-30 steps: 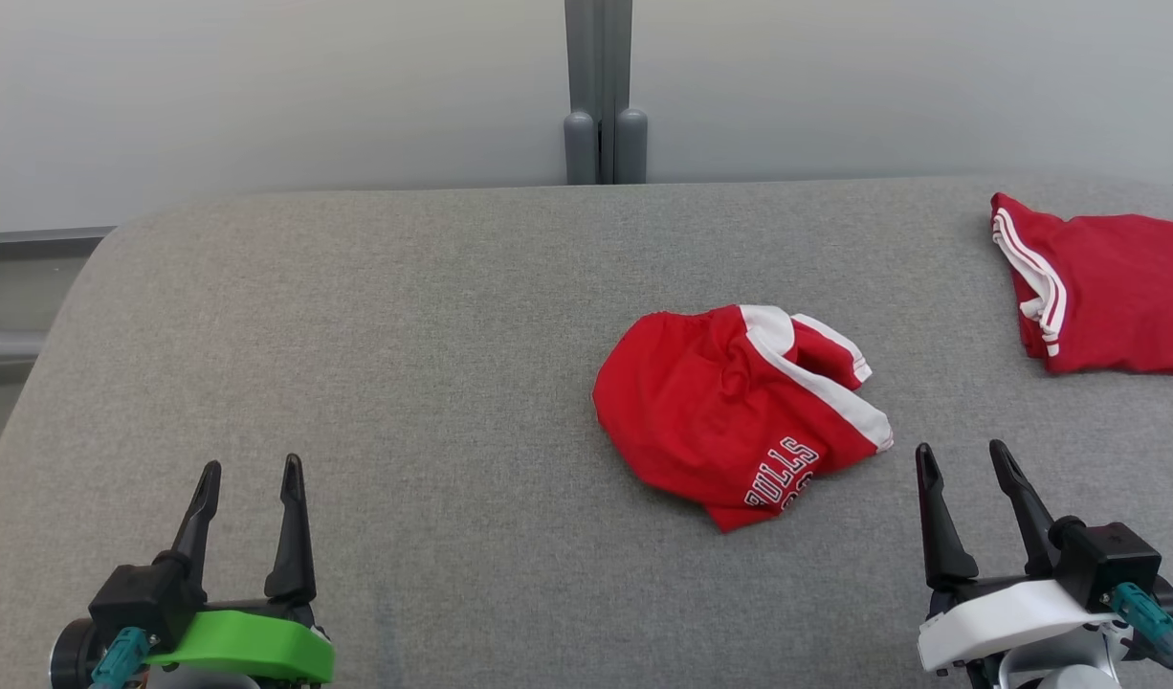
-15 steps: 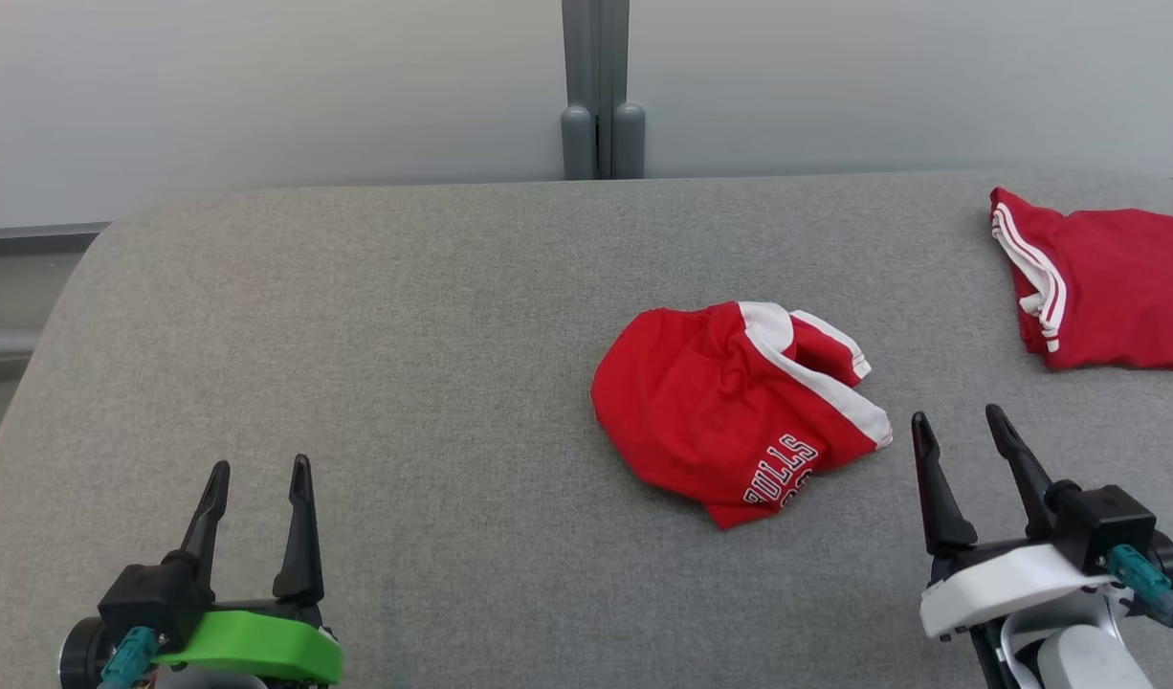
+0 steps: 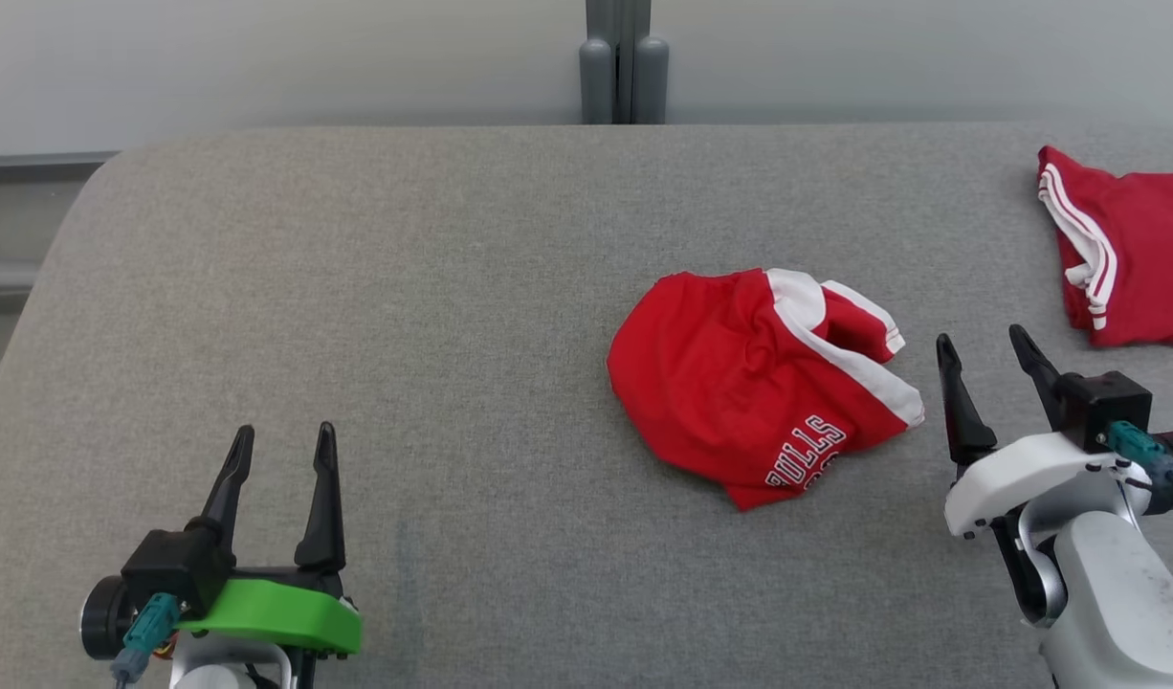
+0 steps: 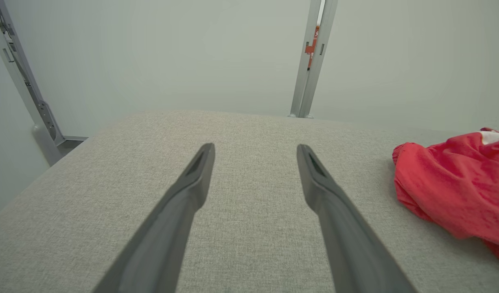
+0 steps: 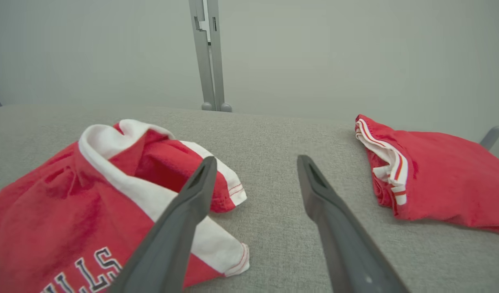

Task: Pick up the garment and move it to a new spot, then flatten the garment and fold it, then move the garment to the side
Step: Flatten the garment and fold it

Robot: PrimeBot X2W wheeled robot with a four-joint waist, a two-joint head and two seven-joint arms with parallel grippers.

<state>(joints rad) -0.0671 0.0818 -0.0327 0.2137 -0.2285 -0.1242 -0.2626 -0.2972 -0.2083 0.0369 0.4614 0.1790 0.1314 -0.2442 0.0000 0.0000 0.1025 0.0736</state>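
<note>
A crumpled red garment [image 3: 754, 388] with white bands and "BULLS" lettering lies right of centre on the grey padded table [image 3: 405, 287]. Beside its right edge my right gripper [image 3: 981, 340] stands open, nothing between its fingers. In the right wrist view the garment [image 5: 70, 203] lies at the left, partly behind the left finger of the right gripper [image 5: 255, 162]. My left gripper [image 3: 282, 433] is open at the lower left, far from the cloth. The left wrist view has the left gripper [image 4: 255, 147] over bare table, with the garment [image 4: 457, 195] at the right edge.
A second red garment [image 3: 1127, 258] with white stripes lies folded at the table's far right, also in the right wrist view [image 5: 436, 179]. A grey post [image 3: 625, 62] stands behind the table against a pale wall. The table's left edge is rounded.
The head camera has tilted down and shifted. My right gripper has moved forward, its tips now level with the garment's right edge. The garment has not moved.
</note>
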